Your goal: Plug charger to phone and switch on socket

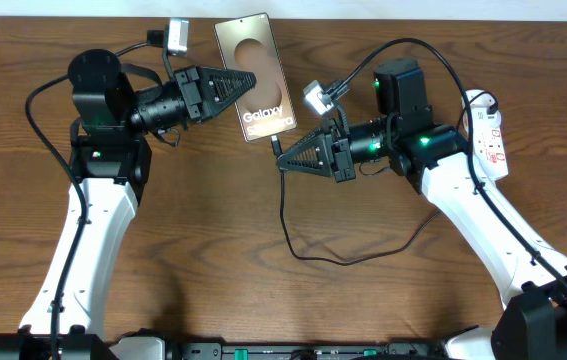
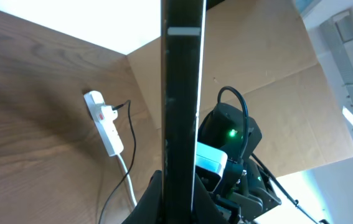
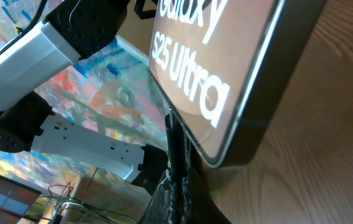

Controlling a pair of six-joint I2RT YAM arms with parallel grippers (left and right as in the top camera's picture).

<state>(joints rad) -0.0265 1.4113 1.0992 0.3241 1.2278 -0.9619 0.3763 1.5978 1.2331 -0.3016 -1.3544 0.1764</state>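
Phone (image 1: pixel 266 110), a flat rectangular smartphone with a brown-bronze screen, a pale oval and white "Galaxy S25 Ultra" lettering, near the far middle of the brown wooden table (image 1: pixel 193 230), screen turned toward the overhead camera. Pinched from its left side by the black left gripper (image 1: pixel 253 78), fingers clenched on it. From the left wrist, the same phone (image 2: pixel 182 112) edge-on, a dark strip rising straight up between those fingers. Black right gripper (image 1: pixel 283 160) just beside the phone's lower end, clamped on the small black plug (image 3: pixel 174 146) of the charger (image 1: pixel 285 215), a thin black cable trailing in a loose curve across the table toward the right. In the right wrist view, plug tip right up against the silver-rimmed bottom edge of the phone; seated or merely touching, impossible to tell. Socket (image 1: pixel 489 135), a narrow white power strip with small red marks, flat at the far right of the table, well apart from the phone, with a thin black lead plugged into it. Switch position too small to read.
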